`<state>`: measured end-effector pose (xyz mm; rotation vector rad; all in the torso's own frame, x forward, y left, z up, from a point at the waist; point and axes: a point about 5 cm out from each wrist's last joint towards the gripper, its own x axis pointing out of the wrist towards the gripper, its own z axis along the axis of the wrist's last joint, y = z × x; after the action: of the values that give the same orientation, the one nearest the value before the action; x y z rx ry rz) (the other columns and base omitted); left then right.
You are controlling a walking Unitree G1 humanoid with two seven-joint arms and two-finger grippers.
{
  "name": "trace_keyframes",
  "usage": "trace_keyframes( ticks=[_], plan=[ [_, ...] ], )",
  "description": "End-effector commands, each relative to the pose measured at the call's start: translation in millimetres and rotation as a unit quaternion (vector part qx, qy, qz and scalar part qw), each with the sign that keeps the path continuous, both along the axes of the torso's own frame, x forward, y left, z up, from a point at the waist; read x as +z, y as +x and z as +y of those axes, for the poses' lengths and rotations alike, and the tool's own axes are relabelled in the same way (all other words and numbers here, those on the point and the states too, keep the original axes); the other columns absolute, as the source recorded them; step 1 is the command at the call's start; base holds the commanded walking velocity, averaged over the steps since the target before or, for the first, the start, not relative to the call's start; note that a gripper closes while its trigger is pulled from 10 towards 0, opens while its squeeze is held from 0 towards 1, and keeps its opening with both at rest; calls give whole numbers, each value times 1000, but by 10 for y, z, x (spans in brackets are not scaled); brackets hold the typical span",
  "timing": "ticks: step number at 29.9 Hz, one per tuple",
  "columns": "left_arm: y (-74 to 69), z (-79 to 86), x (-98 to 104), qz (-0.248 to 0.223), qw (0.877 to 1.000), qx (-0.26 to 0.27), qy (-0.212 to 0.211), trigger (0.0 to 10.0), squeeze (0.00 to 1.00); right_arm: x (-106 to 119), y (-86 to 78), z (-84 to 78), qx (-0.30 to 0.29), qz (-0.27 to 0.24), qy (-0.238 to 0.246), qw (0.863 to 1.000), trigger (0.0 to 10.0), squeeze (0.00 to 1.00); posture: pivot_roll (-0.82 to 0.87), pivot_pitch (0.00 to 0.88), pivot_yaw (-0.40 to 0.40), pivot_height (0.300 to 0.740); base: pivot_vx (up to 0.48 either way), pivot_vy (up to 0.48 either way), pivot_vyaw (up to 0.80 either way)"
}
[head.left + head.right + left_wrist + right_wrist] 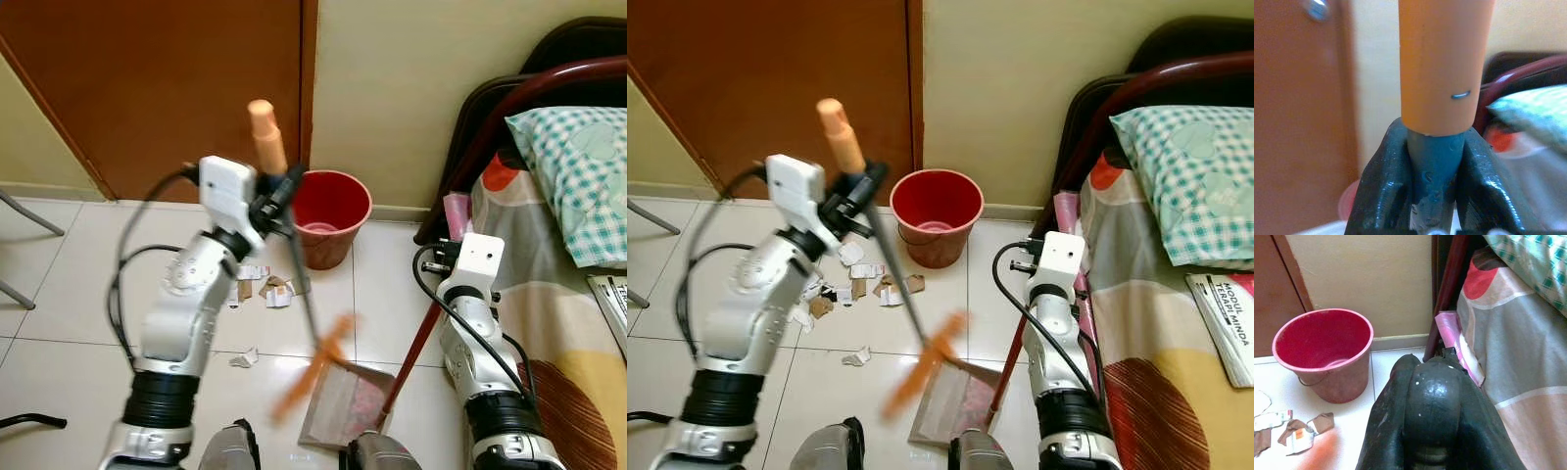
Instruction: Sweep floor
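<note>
Left wrist view: left pincer (1434, 196) clamps tight on the broom handle (1442, 68). Its blurred orange brush head (312, 377) meets the dustpan (338, 409), whose red handle (411, 354) the closed right pincer (1432, 406) holds. Farther off lie paper scraps (265, 289), then the red bucket (328, 215).

A booklet (1225, 328) lies on the bed (1156, 323), by the pillow (1195, 186). On its edge are dark letters that look like "MODUL TERAPI MINDA". In the left eye view the same booklet is cut off at the side and its letters are too small to read. The paper scraps (857, 284) on the floor have print too, but it is too tiny to read.
</note>
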<state>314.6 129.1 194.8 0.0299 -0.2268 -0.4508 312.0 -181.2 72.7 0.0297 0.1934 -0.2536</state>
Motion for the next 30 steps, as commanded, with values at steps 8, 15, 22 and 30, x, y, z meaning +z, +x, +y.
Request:
trace_keyframes(
  ticks=[8, 15, 22, 30],
  plan=[
    [-36, 299, 468, -108, 991, 69, 34, 10000, 0, -76, -33, 13, 6, 20, 3, 1000, 10000, 0, 0, 163, -19, 740, 0, 0, 0],
    [-177, 429, 31, -45, 994, 86, 59, 10000, 0, -80, -22, 16, 11, 24, 1, 1000, 10000, 0, 6, 165, -23, 740, 0, 0, 0],
    [-271, 442, -460, 29, 987, 121, 100, 10000, 0, -71, -18, 7, 11, 23, -1, 1000, 10000, 0, 1, 162, -26, 740, 0, 0, 0],
    [-256, 139, -579, 66, 994, 70, 45, 10000, 0, -59, 12, 3, 11, 20, -3, 1000, 10000, 0, -3, 153, -32, 740, 0, 0, 0]
  ],
)
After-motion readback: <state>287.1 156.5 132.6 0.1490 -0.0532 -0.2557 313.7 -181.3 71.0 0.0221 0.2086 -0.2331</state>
